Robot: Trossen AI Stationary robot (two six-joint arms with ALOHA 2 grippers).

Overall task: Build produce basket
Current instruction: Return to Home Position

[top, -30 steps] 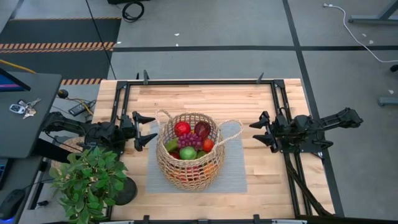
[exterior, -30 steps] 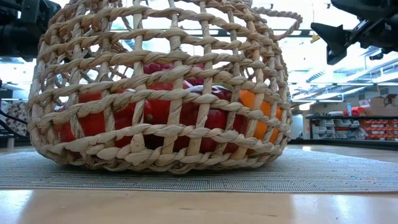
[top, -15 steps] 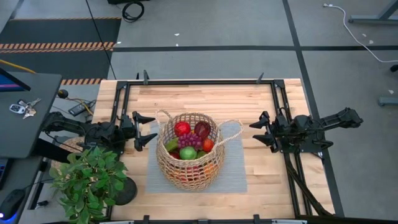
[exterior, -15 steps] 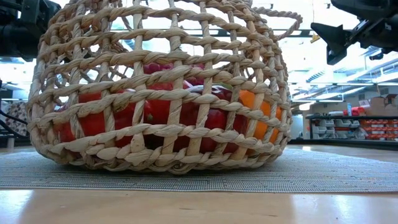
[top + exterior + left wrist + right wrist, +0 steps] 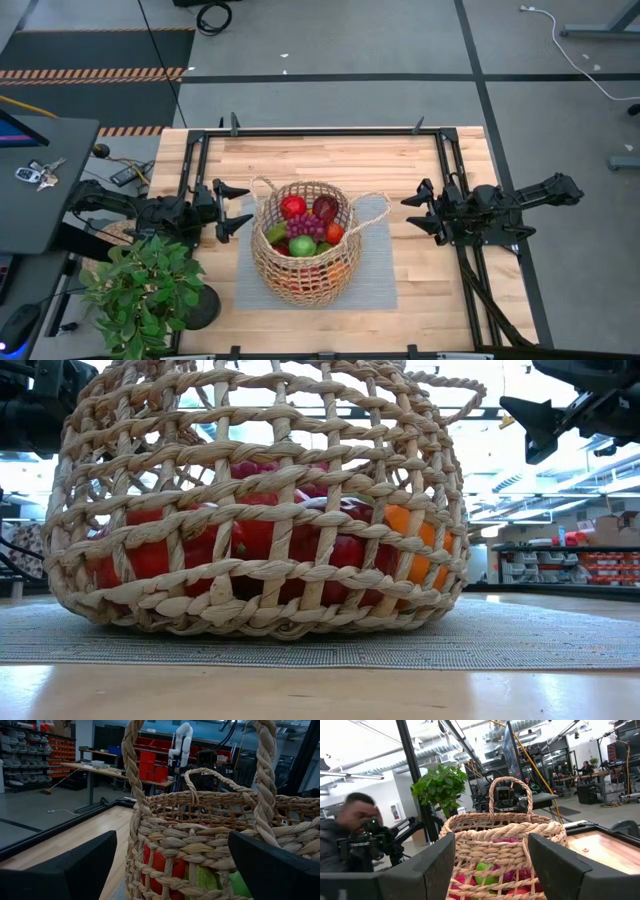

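Well, nothing has shifted over the last second that I can make out: both arms sit exactly where they were, so I read the return to rest as done or all but done. The basket (image 5: pixel 300 285) stands upright on the grey mat (image 5: pixel 378 282), and I place everything else from it. The left gripper (image 5: pixel 238 211) hangs just beside the basket's left rim, not touching it, jaws spread wide and holding nothing; in its own wrist view the weave fills the gap between its fingers (image 5: pixel 60 870). The right gripper (image 5: pixel 408 217) is near the basket's right side, a little further off, beyond the loop handle, only partly open and empty. Inside the basket I see the produce piled high: a red apple (image 5: pixel 293 207), a dark red fruit (image 5: pixel 325 208), purple grapes (image 5: pixel 305 226), a green apple (image 5: pixel 302 245) and an orange piece (image 5: pixel 334 233). No produce lies outside the basket, so I judge the build finished.
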